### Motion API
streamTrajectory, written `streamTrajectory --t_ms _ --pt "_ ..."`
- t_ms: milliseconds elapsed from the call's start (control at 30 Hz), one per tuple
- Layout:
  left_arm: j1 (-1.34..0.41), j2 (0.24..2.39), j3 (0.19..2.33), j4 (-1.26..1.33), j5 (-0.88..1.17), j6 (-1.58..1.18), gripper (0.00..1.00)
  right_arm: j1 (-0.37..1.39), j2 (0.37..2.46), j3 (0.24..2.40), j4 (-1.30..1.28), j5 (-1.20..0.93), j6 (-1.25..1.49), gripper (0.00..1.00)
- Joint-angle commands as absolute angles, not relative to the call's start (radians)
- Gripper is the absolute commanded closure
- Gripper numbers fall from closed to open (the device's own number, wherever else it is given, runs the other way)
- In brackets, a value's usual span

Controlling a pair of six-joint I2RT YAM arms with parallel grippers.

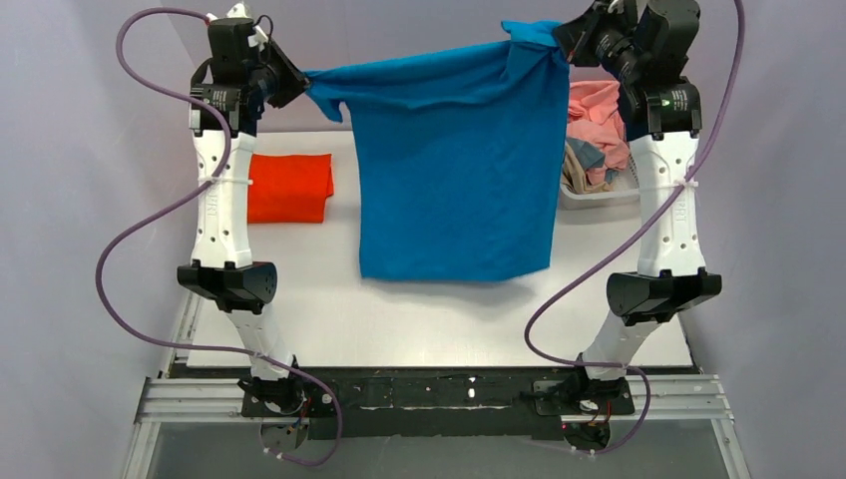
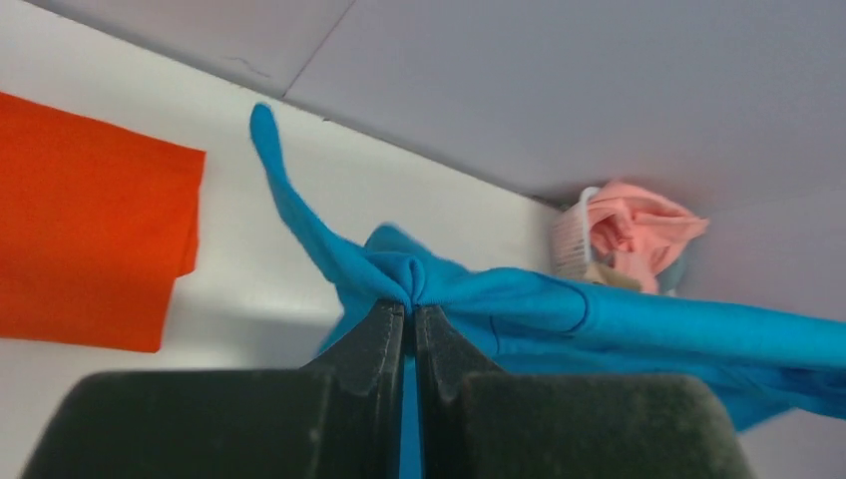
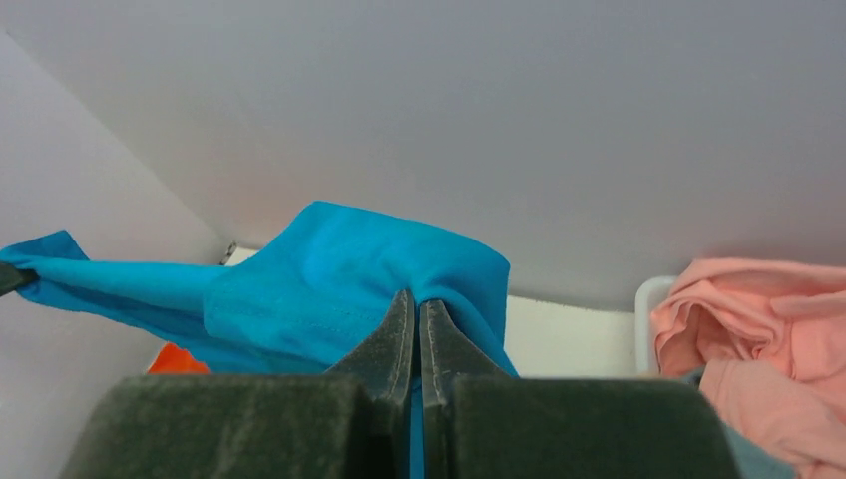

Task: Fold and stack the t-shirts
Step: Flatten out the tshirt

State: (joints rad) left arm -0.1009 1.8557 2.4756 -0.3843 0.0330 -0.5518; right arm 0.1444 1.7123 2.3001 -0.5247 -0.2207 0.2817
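Note:
A bright blue t-shirt (image 1: 454, 170) hangs stretched between both arms, high above the table, its lower hem near the tabletop. My left gripper (image 1: 299, 82) is shut on its left upper corner (image 2: 409, 284). At the other upper corner (image 3: 399, 269) my right gripper (image 1: 559, 42) is shut on the cloth. In both wrist views blue cloth shows pinched between the closed jaws. An orange-red t-shirt (image 1: 289, 188) lies folded on the table at the left (image 2: 80, 239). Pink (image 1: 597, 115) and tan (image 1: 584, 165) t-shirts are piled in the basket.
A white lattice basket (image 1: 599, 195) stands at the back right of the white table (image 1: 439, 319), also seen in the wrist views (image 2: 571, 235) (image 3: 646, 309). Pale walls close in the back and both sides. The arms' purple cables loop outward on each side.

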Motion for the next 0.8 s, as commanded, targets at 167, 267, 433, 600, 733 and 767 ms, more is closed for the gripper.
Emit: streamTrajectory --t_ms 167,267,433,600,733,767 --pt "-0.002 1.643 2.403 -0.251 0.277 -0.709 1.0 0.096 1.402 2.096 -0.256 -0.32 0.27 0.99" --pt "-0.002 1.515 2.147 -0.313 0.281 -0.642 1.0 0.098 1.268 1.823 -0.364 -0.307 0.251 0.99" --pt "-0.002 1.313 1.598 -0.336 0.281 -0.56 1.0 0.098 0.979 1.2 -0.364 -0.344 0.353 0.99" --pt "-0.002 1.239 1.169 -0.295 0.233 -0.604 0.94 0.099 0.844 0.802 -0.387 -0.405 0.454 0.74" --pt "-0.002 1.278 1.084 -0.412 0.089 -0.615 0.1 0.1 0.854 0.719 -0.59 -0.336 0.43 0.3" --pt "-0.002 1.289 1.09 -0.437 0.072 -0.614 0.03 0.1 0.859 0.72 -0.628 -0.312 0.422 0.25"
